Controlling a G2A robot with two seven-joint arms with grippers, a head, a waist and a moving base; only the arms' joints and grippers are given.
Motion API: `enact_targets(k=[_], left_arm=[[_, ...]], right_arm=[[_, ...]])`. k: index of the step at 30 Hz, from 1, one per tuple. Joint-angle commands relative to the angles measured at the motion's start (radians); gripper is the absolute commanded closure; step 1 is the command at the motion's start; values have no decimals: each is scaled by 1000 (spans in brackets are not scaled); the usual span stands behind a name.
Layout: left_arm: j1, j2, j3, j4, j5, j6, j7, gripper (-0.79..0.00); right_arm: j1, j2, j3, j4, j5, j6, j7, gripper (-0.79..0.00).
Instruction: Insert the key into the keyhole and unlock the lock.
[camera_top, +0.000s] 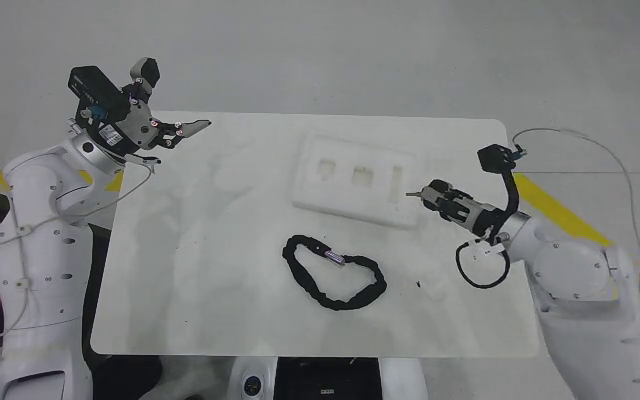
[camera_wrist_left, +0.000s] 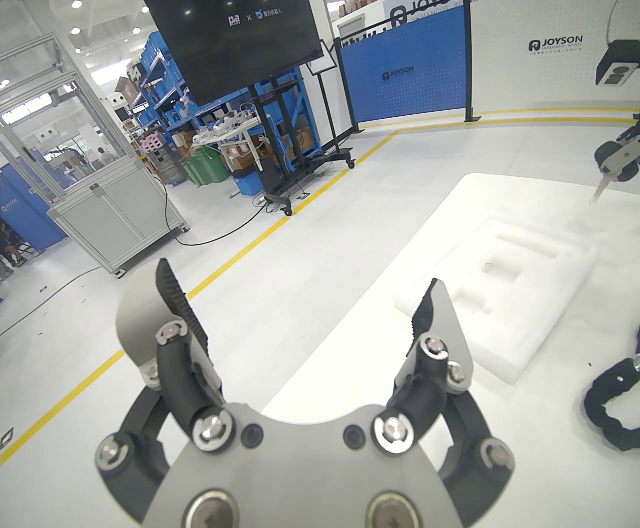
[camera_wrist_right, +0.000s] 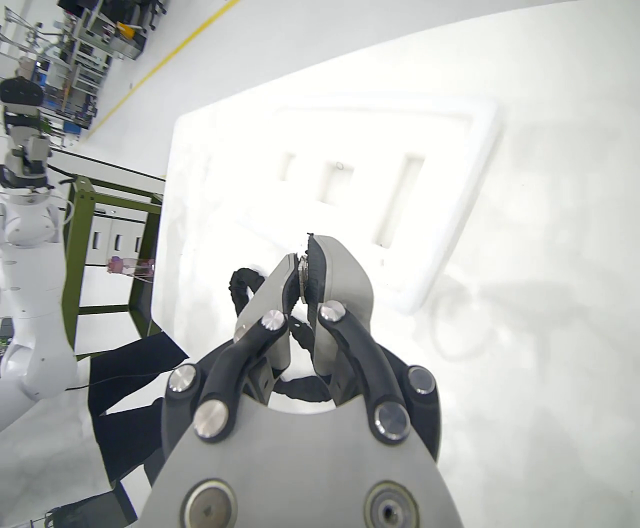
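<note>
- We see a white table from above, with one robot arm at each end and the task's things between them.
- The right gripper is clenched on the head of a small metal key. The blade sticks out past the fingertips, free of the pads. We judge that this hold leaves the working end clear to enter a keyhole.
- The key hangs above the table, just beside the near corner of a white foam tray. Its tip points toward the tray. It is well apart from the lock.
- The black cable lock lies flat as a closed loop in the middle of the table, nearer the robot than the tray. A short silvery section sits along the far side of the loop — probably the lock body. We cannot make out which way the keyhole faces.
- The tray has several shallow rectangular recesses, and a tiny ring lies in one of them.
- The left gripper is released, its jaws spread wide and holding nothing. It hovers over the far left corner of the table, well apart from the loop.
- Nothing steadies the lock — to our eye, the free claw may need to hold the lock body while the key goes in.
</note>
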Motion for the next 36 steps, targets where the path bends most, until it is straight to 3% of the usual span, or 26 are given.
enact_targets(k=[1,10,16,18,22,36], left_arm=[[0,0,0,0,0,0,0,-785],[14,1,7,-21,15,7,-17,-785],[8,6,46,-39,-1,-77,-41,-785],[-2,9,92,-62,30,-147,-46,-785],[-21,28,235,-83,52,-147,-10,-785],[-194,91,681,-52,118,-147,97,-785]], right_arm=[[-18,2,35,0,41,-34,-4,0],[-78,8,153,9,170,-155,-39,0],[-80,8,156,9,173,-159,-41,0],[-80,8,156,9,173,-159,-41,0],[-80,8,156,9,173,-159,-41,0],[-80,8,156,9,173,-159,-41,0]])
